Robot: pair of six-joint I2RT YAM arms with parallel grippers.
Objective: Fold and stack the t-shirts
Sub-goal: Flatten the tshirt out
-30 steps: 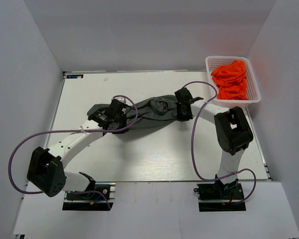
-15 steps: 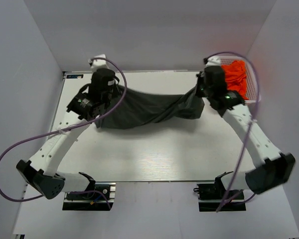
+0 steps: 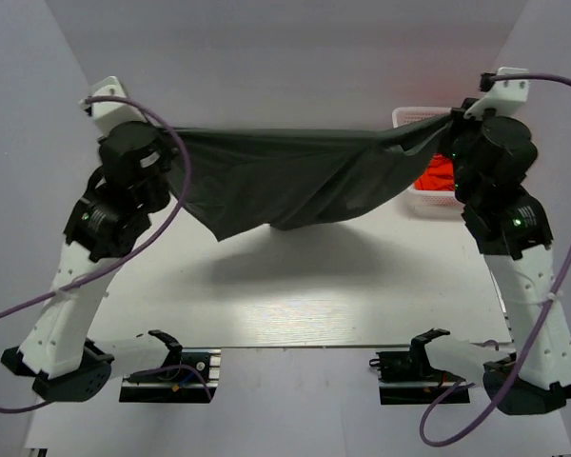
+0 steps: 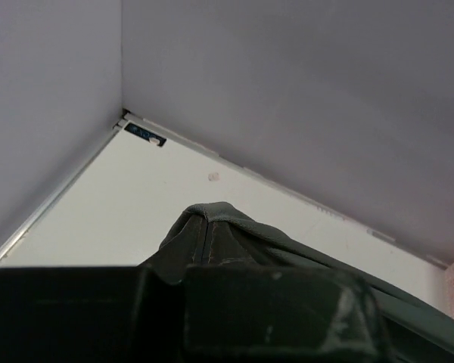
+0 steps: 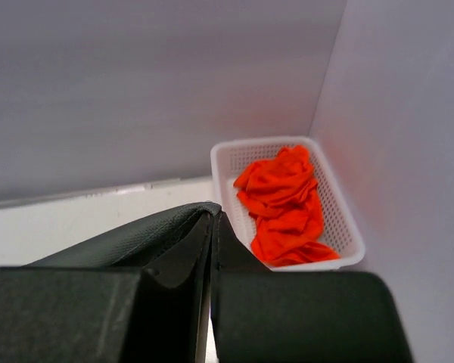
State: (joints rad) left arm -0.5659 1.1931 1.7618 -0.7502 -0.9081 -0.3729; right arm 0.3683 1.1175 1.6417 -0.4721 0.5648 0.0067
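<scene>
The dark grey t-shirt (image 3: 295, 176) hangs stretched in the air between both arms, high above the white table (image 3: 295, 295). My left gripper (image 3: 162, 133) is shut on its left end; the cloth drapes over the fingertips in the left wrist view (image 4: 212, 227). My right gripper (image 3: 454, 119) is shut on its right end, and the cloth shows pinched between the fingers in the right wrist view (image 5: 159, 231). The shirt's middle sags in folds. Orange t-shirts (image 5: 284, 204) lie crumpled in a white basket (image 5: 223, 162) at the back right, partly hidden in the top view (image 3: 433, 176).
Grey walls enclose the table on the left, back and right. Purple cables loop from both arms (image 3: 162, 219). The white basket stands against the right wall, behind the right arm.
Both arms have lifted and moved apart, raising the grey shirt from the table and stretching it wide and high. Both grippers have kept their hold.
</scene>
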